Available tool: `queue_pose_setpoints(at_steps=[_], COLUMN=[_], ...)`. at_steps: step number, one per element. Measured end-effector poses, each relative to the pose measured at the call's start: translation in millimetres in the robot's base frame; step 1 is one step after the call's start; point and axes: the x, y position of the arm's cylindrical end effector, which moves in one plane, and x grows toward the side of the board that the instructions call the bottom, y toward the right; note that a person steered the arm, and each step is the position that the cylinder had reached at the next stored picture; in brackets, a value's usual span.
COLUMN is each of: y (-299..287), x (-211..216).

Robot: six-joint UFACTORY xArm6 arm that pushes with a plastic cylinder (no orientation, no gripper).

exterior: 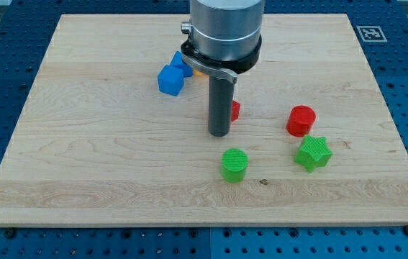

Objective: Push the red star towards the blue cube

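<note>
The red star [235, 110] lies near the board's middle, mostly hidden behind my rod; only its right edge shows. My tip [219, 134] rests on the board just left of and below the star, touching or nearly touching it. The blue cube [170, 80] sits up and to the left of the star. A second blue block [181, 61] lies just behind the cube, partly hidden by the arm.
A red cylinder [301, 120] stands to the right of the star. A green star [313, 153] lies below it. A green cylinder [234, 165] stands below my tip. A yellow-orange piece [198, 70] peeks out under the arm. The wooden board [81, 165] carries all.
</note>
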Motion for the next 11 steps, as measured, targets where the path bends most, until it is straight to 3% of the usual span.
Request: queue_pose_setpoints(at_steps=[1,3,7,11], y=[23,65,54,-28], x=[25,29,-17,-36])
